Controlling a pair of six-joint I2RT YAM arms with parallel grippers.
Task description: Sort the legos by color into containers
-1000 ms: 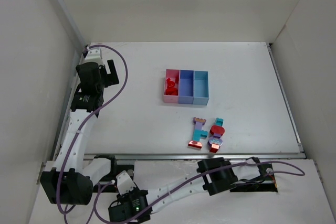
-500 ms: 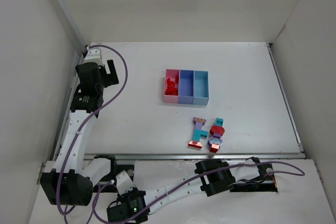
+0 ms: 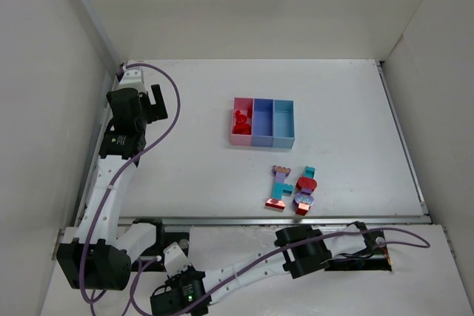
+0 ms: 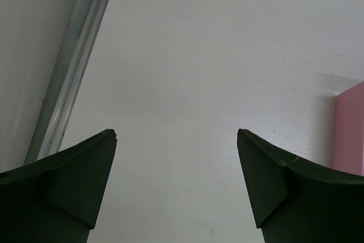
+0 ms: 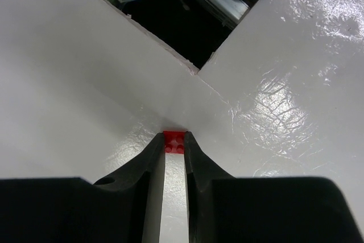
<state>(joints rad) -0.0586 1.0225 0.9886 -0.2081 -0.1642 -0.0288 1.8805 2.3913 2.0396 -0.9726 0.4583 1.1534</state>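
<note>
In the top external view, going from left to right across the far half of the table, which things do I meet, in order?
Left gripper → pink bin → purple-blue bin → light blue bin.

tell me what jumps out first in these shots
A row of three joined plastic bins, pink, blue and light blue, sits mid-table, red pieces in the pink one. A cluster of red, teal and lavender plastic bricks lies nearer the arms. The right gripper pinches a tiny red brick.

Bare table (image 3: 185,168) left of bins (image 3: 263,122); brick cluster (image 3: 292,189) blocks near side.
</note>
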